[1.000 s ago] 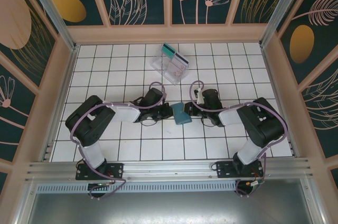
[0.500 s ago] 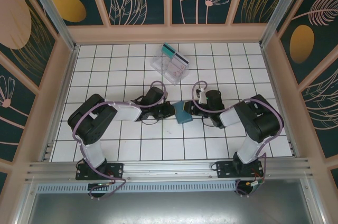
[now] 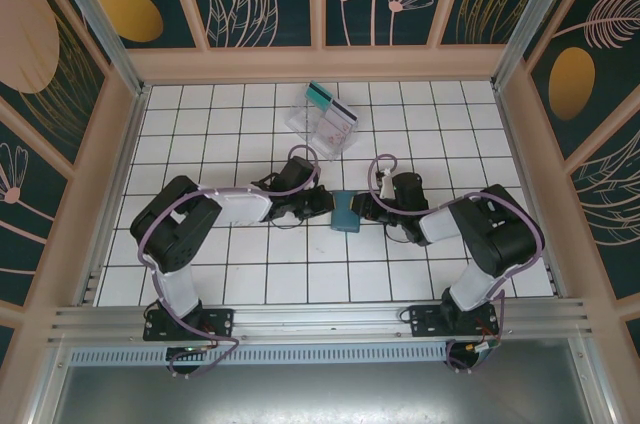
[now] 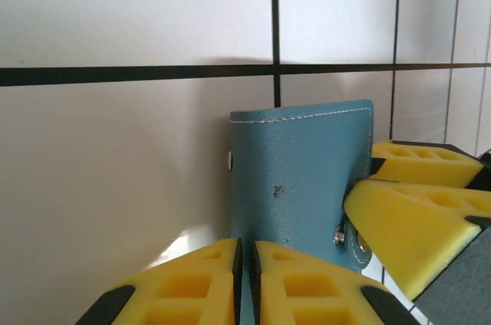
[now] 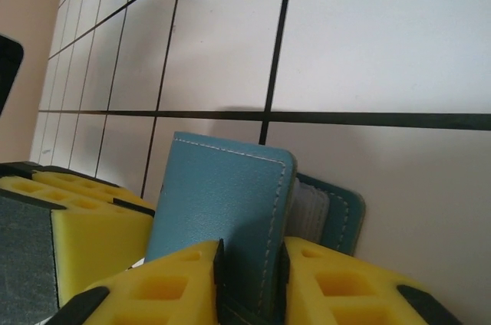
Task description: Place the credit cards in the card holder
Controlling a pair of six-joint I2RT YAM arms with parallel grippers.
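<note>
Currently the card holder [image 3: 346,212] at frame centre is clamped by left gripper [image 3: 323,204] and right gripper [image 3: 365,208]; its flaps should be parted slowly, evenly.

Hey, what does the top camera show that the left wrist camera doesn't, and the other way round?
Top adds: the clear tray at the far side with the two cards at its far end, and both arms meeting at the holder, left tool and right tool on opposite sides. Left wrist adds: the holder's white stitching, its snap, and the left tool's yellow pads pinching the holder's edge. Shared: the teal holder and the white tiled table.
</note>
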